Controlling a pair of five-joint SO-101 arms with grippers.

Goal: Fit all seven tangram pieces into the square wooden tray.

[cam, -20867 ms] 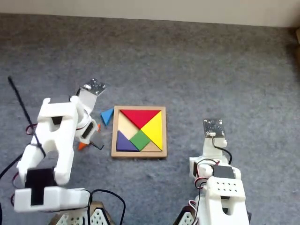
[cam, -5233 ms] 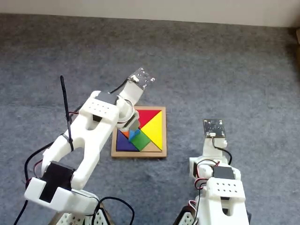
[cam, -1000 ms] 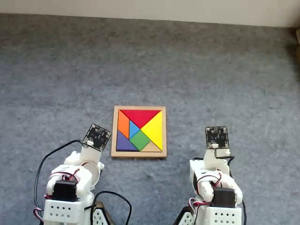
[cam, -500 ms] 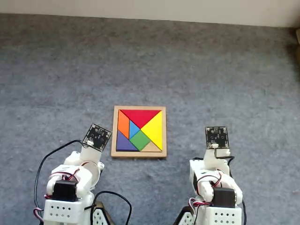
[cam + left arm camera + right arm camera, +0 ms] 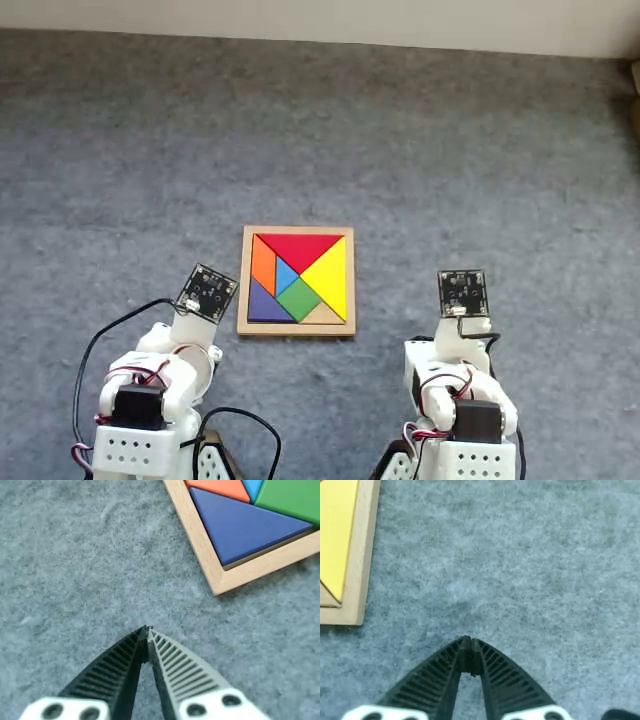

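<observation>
Surface: grey short-pile carpet (image 5: 450, 150), spread to every side; ends along the far edge at a pale wall strip (image 5: 400, 25). At the right edge, a sliver of something brown, too little to identify.

Tray (image 5: 296, 331): square, pale wood, flat on the carpet near its middle, nearer the near edge than the far one. Holds all seven pieces flush inside the rim:
- red triangle (image 5: 298, 247) along the far side
- yellow triangle (image 5: 329, 277) along the right side
- orange piece (image 5: 263, 271) along the left side
- light-blue triangle (image 5: 284, 276) between orange and red
- green square (image 5: 299, 298) at the centre
- dark-blue triangle (image 5: 262, 304) in the near left corner
- tan triangle (image 5: 323, 313) in the near right corner

Left arm (image 5: 160, 390): folded back at the near edge, beside the tray's near left corner. Left gripper (image 5: 148, 630): jaws clenched on nothing, tips over bare carpet, apart from the tray corner.

Right arm (image 5: 465, 400): folded back at the near edge, off the tray's near right corner. Right gripper (image 5: 465, 640): jaws clenched, grasping nothing, over bare carpet, well apart from the rim.

Black cables (image 5: 235, 415) looped at the left arm's base.
</observation>
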